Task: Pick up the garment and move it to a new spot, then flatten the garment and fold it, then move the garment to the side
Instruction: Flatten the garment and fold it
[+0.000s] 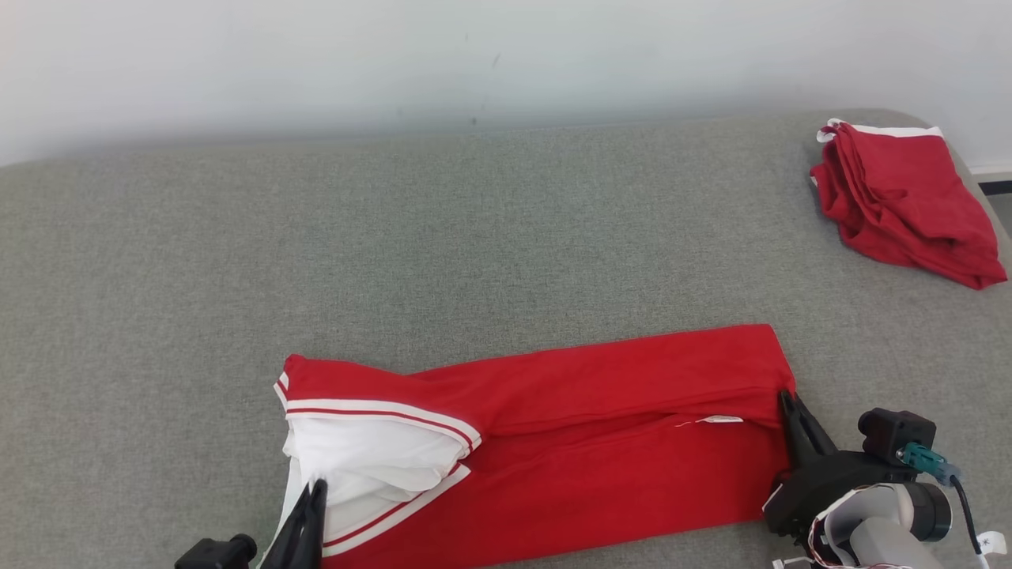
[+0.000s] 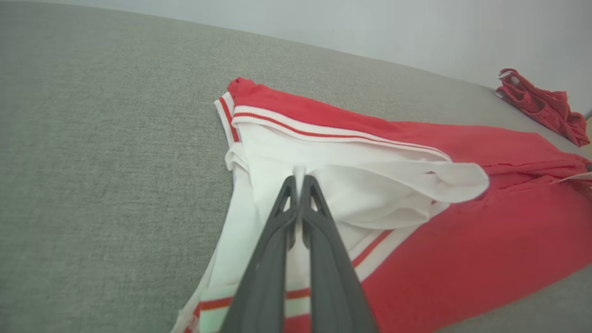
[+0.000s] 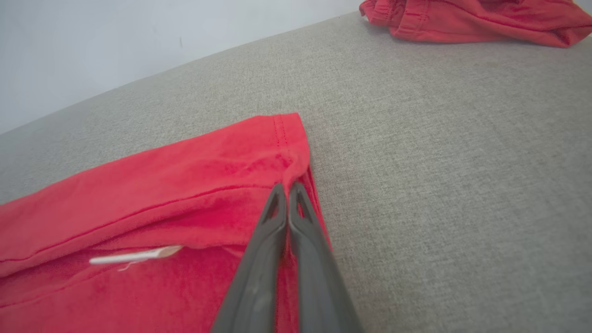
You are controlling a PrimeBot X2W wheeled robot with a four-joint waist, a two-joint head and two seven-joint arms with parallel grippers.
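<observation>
A red garment [image 1: 601, 427] lies stretched in a long folded band across the near part of the grey fabric-covered surface [image 1: 474, 253], its length running from the robot's left to its right. Its left end shows white fabric [image 2: 370, 185] edged with white bands that carry thin red stripes, and this white part bulges open in loose folds. The left tool [image 2: 299, 178] comes in from the near edge at that end, its two dark fingers pressed together with a thin ridge of the white fabric pinched between their tips. At the opposite end the red cloth finishes in a stitched hem, and the right tool [image 3: 286, 187] has its fingers closed tight on that hem near the middle of the end edge, where the cloth puckers up slightly into the tips. A small white label [image 3: 134, 255] pokes out of the lengthwise fold line a little to the left of the right tool. A long crease runs along the garment where the far half is folded over the near half. Well apart from all this, at the far right corner of the surface, a second red garment [image 1: 901, 197] with a white edge sits in a rumpled heap. A pale wall [image 1: 474, 55] rises behind the surface.
</observation>
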